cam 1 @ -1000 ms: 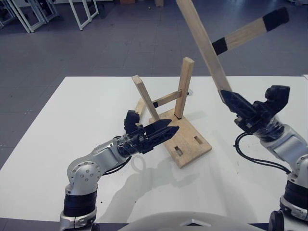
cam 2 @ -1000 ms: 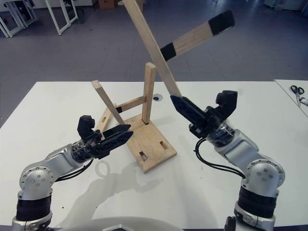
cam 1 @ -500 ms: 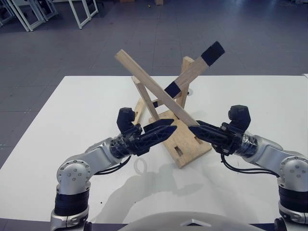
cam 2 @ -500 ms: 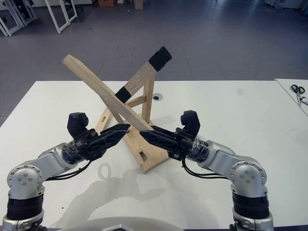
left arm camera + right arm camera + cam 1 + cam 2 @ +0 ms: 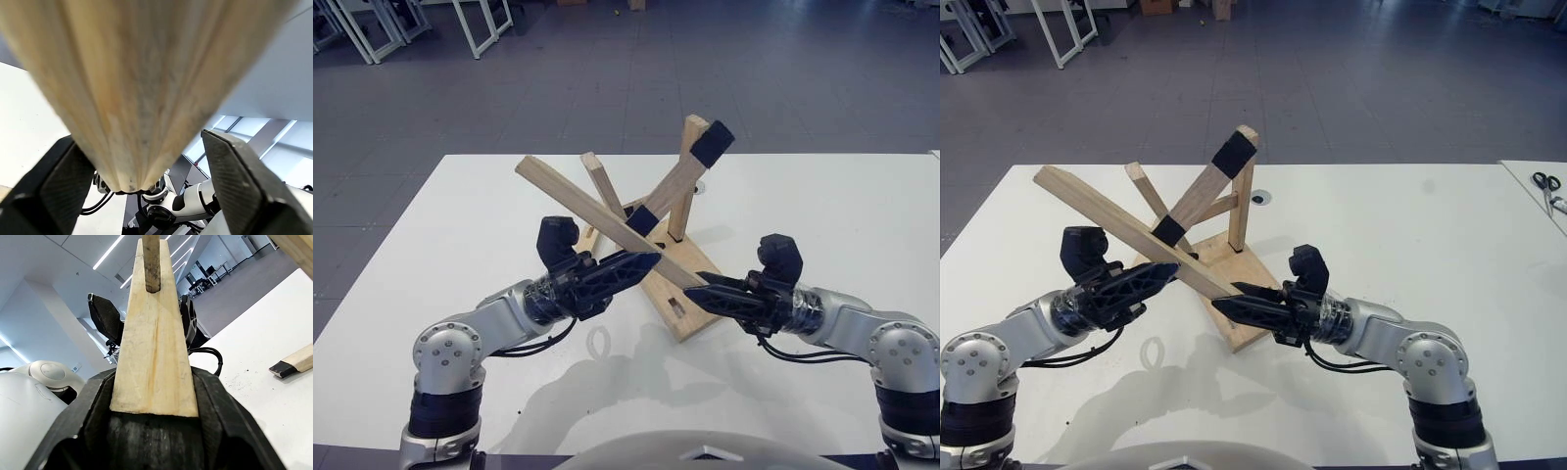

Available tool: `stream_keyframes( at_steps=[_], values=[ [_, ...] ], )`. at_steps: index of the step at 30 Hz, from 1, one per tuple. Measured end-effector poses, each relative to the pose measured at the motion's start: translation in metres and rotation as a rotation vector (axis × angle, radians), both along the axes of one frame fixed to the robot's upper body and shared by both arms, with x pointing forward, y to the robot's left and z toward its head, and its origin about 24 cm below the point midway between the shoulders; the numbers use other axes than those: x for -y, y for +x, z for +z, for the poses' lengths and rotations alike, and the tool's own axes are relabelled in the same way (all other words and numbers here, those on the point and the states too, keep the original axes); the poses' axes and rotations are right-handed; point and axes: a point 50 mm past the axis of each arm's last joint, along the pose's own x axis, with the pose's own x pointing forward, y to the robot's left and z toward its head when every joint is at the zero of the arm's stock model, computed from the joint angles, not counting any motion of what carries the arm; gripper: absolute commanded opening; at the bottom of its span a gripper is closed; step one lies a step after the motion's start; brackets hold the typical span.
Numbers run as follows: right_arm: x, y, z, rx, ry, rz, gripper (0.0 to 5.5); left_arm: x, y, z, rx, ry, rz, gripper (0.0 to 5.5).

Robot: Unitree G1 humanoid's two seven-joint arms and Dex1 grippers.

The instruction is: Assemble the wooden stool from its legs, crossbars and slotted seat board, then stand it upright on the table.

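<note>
The right claw (image 5: 697, 291) is shut tight on the low end of a long leg (image 5: 592, 211). That leg slants up and away to the left. A crossbar (image 5: 674, 183) with 2 black bands sticks up from it. The left claw (image 5: 649, 261) has the long leg between its open jaws. It holds nothing yet. Behind them, the seat board (image 5: 693, 311) lies flat on the table (image 5: 822, 215), with 2 legs (image 5: 688, 186) stuck in it.
</note>
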Motion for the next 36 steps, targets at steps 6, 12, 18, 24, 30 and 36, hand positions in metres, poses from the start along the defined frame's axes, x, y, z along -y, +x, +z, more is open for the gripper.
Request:
stream_keyframes(
  at_steps=[6,12,18,24,30,36],
  values=[
    [-0.001,-0.002,-0.001,-0.002,-0.002,0.02,2.02,0.0,0.002,-0.002,-0.034,-0.011,0.01,2.33],
    [0.0,-0.002,-0.001,0.0,-0.021,0.022,2.39,0.001,0.003,-0.003,-0.072,-0.025,0.008,2.33],
    [-0.002,-0.003,-0.001,0.019,-0.05,0.03,3.49,-0.01,0.012,0.0,-0.01,-0.17,0.141,2.12],
    [0.036,0.016,-0.007,0.059,-0.242,-0.15,4.48,-0.015,0.019,-0.016,0.072,0.115,0.233,2.05],
    [0.071,0.038,-0.034,0.076,-0.468,-0.374,4.58,-0.014,0.029,-0.051,0.271,0.522,0.376,2.05],
    [0.062,0.031,-0.06,0.048,-0.552,-0.353,4.58,0.0,0.028,-0.053,0.291,0.443,0.391,2.05]
  ],
)
